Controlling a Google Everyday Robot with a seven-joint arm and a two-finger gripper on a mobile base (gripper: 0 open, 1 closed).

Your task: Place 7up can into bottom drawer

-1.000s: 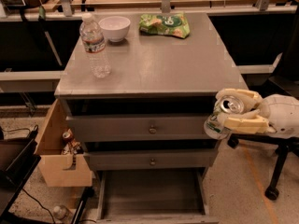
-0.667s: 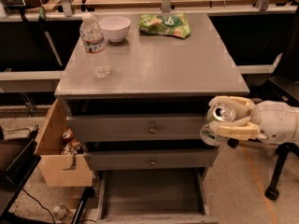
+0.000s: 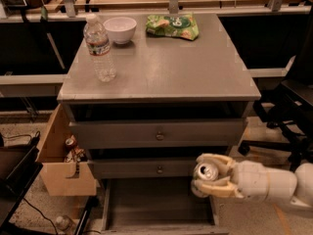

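Observation:
My gripper (image 3: 209,176) reaches in from the right, low in front of the cabinet, and is shut on the 7up can (image 3: 204,174). The can is upright with its silver pull-tab top facing the camera. It hangs above the right side of the bottom drawer (image 3: 146,203), which is pulled open: a wide shallow grey tray with nothing visible in it. The can is level with the middle drawer's front (image 3: 142,168).
A clear water bottle (image 3: 99,48), a white bowl (image 3: 120,29) and a green chip bag (image 3: 173,26) sit on the cabinet top. A light wooden box (image 3: 63,168) holding a reddish can (image 3: 71,142) hangs at the cabinet's left. A black chair (image 3: 288,116) stands to the right.
My gripper has moved down and to the left with the can, from level with the top drawer to just above the open bottom drawer.

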